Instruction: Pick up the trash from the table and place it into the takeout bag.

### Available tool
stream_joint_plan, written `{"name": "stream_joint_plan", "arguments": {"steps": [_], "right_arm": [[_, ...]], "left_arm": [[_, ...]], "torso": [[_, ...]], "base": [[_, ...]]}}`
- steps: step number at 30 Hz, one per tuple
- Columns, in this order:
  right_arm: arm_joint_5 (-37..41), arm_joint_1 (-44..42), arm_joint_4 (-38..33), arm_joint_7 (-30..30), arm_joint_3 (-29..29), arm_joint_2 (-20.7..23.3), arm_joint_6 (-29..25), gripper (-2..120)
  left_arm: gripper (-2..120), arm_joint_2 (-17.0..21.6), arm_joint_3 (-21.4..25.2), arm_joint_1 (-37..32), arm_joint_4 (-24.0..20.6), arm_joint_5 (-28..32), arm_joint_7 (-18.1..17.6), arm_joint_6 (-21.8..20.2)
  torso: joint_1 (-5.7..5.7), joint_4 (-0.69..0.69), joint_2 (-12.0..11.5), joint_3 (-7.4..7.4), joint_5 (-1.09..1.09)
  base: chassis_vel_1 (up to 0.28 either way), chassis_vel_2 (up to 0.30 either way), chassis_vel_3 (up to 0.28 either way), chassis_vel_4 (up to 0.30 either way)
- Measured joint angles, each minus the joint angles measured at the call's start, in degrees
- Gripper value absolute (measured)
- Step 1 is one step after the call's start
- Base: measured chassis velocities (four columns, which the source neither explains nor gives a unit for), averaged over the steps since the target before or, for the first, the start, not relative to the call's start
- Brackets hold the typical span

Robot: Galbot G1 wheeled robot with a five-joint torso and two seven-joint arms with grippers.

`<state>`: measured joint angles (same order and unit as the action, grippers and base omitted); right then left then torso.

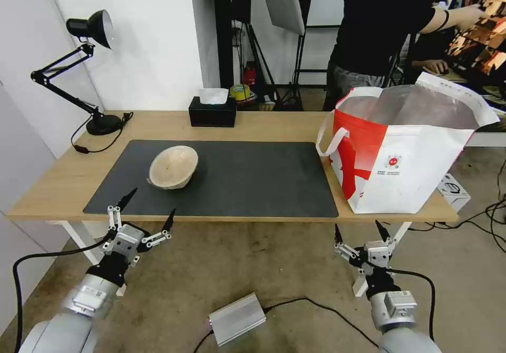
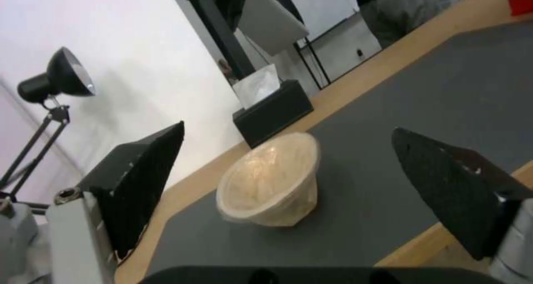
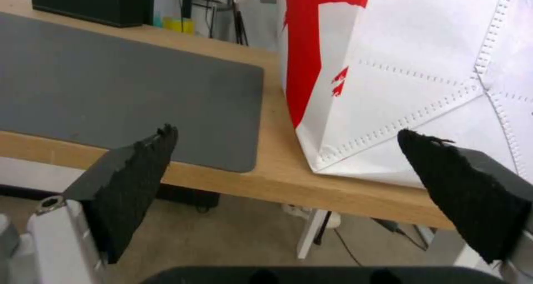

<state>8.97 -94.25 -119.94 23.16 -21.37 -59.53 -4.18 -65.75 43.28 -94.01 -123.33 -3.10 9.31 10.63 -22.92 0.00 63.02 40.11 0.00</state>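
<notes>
On the long light-wood bench [image 1: 253,126], a shallow beige paper-like bowl [image 1: 173,167] sits on the dark grey mat [image 1: 237,179], well apart from the boxy white-and-red takeout bag [image 1: 406,153]. Left gripper [image 1: 149,207] and right gripper [image 1: 359,230] hover before the bench edge, fingers spread.

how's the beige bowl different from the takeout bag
The beige bowl is low, round, plain tan; the takeout bag is tall, boxy, white and red. The bowl lies tipped on the dark mat; the bag stands upright on bare wood at the table's right end. Both sit untouched.
</notes>
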Motion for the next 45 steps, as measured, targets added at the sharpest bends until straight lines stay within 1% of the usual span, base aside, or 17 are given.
{"name": "stream_joint_plan", "arguments": {"steps": [6,20,30,36,45], "right_arm": [[0.04,0.18,0.01,0.02,-0.05,0.15,0.11,100],[0.03,0.33,0.08,0.04,-0.02,0.03,0.23,100],[-0.02,0.38,0.07,0.04,0.02,-0.09,0.26,100],[-0.03,0.38,0.16,0.04,0.02,-0.1,0.27,100],[-0.06,0.47,0.37,0.05,-0.01,-0.36,0.29,100]], "left_arm": [[100,1.97,-0.96,1.86,2.97,1.11,-0.02,-0.1],[100,4.51,-2.36,4.74,6.9,1.83,-0.06,-0.42],[100,6.83,-2.42,6.45,8.93,2.93,-0.17,-0.69],[100,7.2,-2.62,7.09,9.49,3.06,-0.19,-0.71],[100,8.77,-3.4,8.37,10.07,3.4,-0.23,-0.86]], "torso": [[0.0,0.0,0.0,0.0,0.0],[0.0,0.0,0.0,0.0,0.0],[0.0,0.0,0.0,0.0,0.0],[0.0,0.0,0.0,0.0,0.0],[0.0,0.0,0.0,0.0,0.0]], "base": [[0.0,0.0,0.0,0.0],[0.0,0.0,0.0,0.0],[0.0,0.0,0.0,0.0],[0.0,0.0,0.0,0.0],[0.0,0.0,0.0,0.0]]}}
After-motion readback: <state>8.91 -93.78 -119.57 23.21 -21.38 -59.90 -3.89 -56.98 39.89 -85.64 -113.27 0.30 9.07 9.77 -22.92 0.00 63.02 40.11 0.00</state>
